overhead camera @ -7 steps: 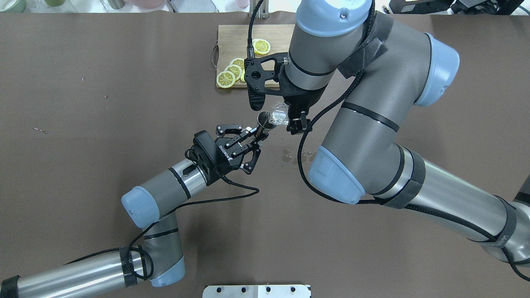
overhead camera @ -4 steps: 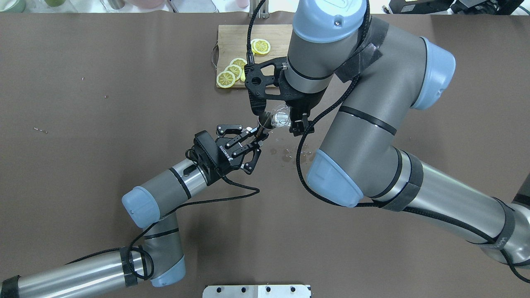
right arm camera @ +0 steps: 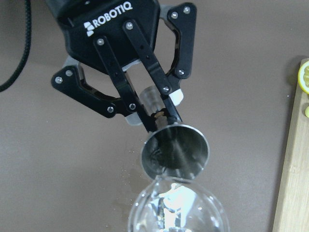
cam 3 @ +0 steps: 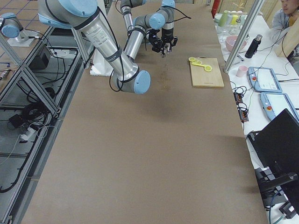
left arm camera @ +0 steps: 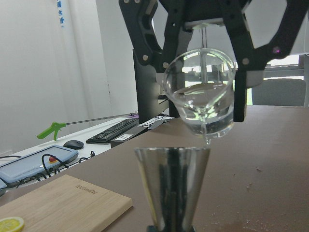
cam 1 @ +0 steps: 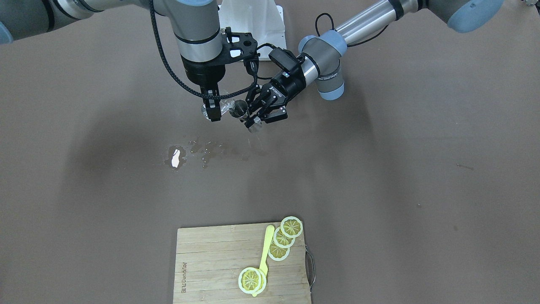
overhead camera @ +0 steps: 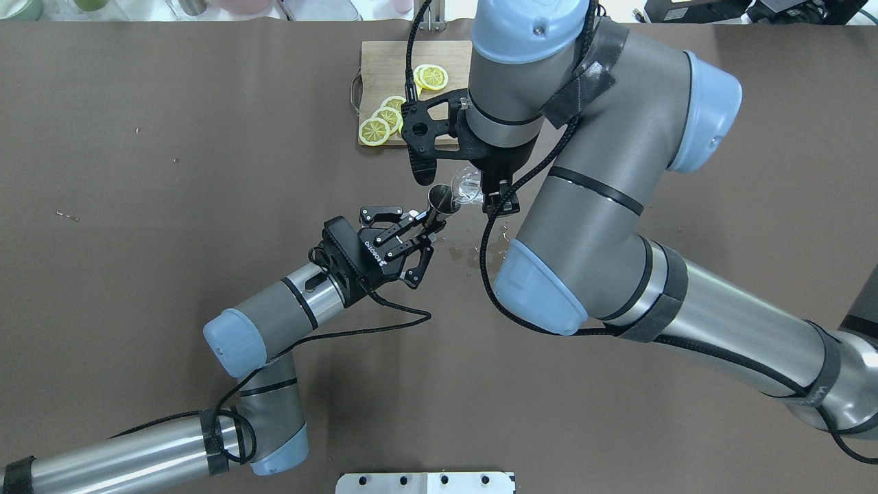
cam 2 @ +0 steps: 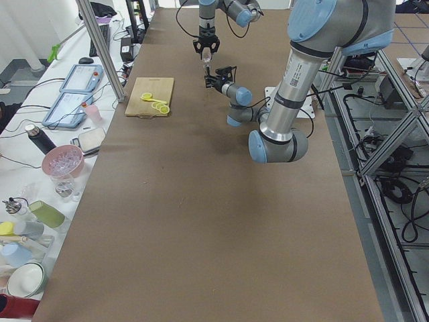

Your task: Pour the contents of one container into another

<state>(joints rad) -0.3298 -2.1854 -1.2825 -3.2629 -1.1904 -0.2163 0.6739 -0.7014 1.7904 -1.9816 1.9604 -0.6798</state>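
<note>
My left gripper [overhead camera: 428, 221] is shut on the narrow waist of the steel jigger [overhead camera: 439, 200], which it holds above the table with its mouth up. Just above the jigger's rim my right gripper [overhead camera: 475, 188] is shut on the clear glass cup [overhead camera: 466, 185], tilted with its lip toward the jigger. In the left wrist view the cup [left arm camera: 203, 101] still holds some clear liquid, and a thin trickle hangs from its lip over the jigger [left arm camera: 171, 188]. The right wrist view looks down past the cup [right arm camera: 176, 210] into the jigger's mouth [right arm camera: 175, 150].
A wet spill [cam 1: 175, 156] spreads on the brown table below the grippers. A wooden cutting board [overhead camera: 383, 72] with lemon slices [overhead camera: 375, 130] and a yellow utensil [cam 1: 265, 247] lies at the far edge. Bottles and bowls [cam 2: 62, 161] stand on a side bench.
The right arm has hardly moved and still holds the glass cup over the jigger's rim. The left arm has hardly moved.
</note>
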